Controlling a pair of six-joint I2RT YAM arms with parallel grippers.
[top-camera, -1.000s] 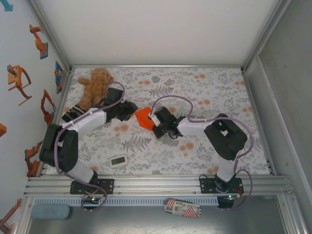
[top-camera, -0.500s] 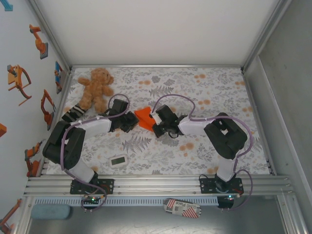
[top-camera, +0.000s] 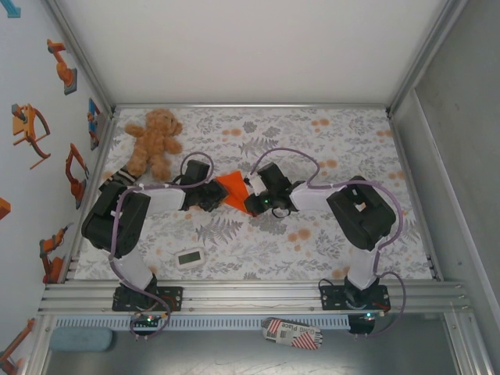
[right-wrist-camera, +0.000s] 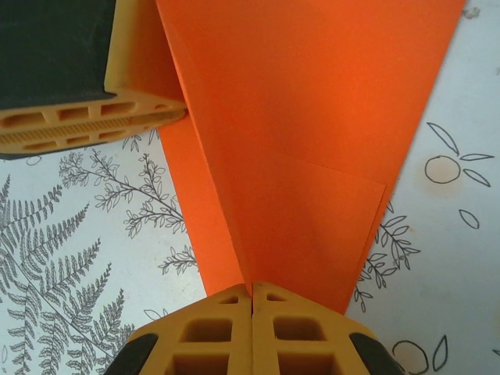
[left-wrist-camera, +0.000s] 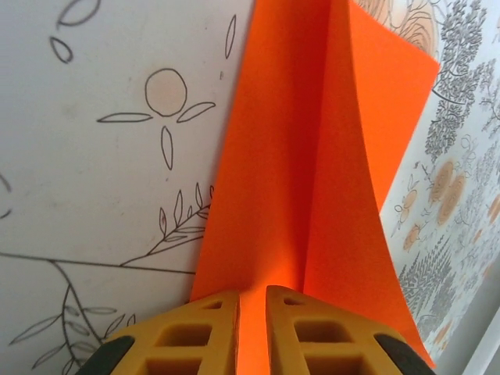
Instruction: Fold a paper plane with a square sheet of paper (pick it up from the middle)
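The orange paper (top-camera: 232,187), creased into a pointed shape with a centre fold, sits at mid-table between both grippers. My right gripper (top-camera: 250,200) is shut on its lower tip; in the right wrist view the jaws (right-wrist-camera: 251,294) meet on the paper (right-wrist-camera: 312,117) where the folds converge. My left gripper (top-camera: 218,195) is at the paper's left edge. In the left wrist view its jaws (left-wrist-camera: 251,303) stand a narrow gap apart, with the paper (left-wrist-camera: 312,156) showing through the gap and an upright flap rising to the right. The left fingers (right-wrist-camera: 86,117) also appear at the right wrist view's upper left.
A brown teddy bear (top-camera: 153,141) lies at the back left of the floral tablecloth (top-camera: 328,234). A small white timer (top-camera: 188,258) sits near the front left. Metal frame rails (top-camera: 250,293) run along the near edge.
The left arm has swung in toward the paper, bringing its gripper to the paper's left edge. The right gripper has turned slightly in place, still holding the paper.
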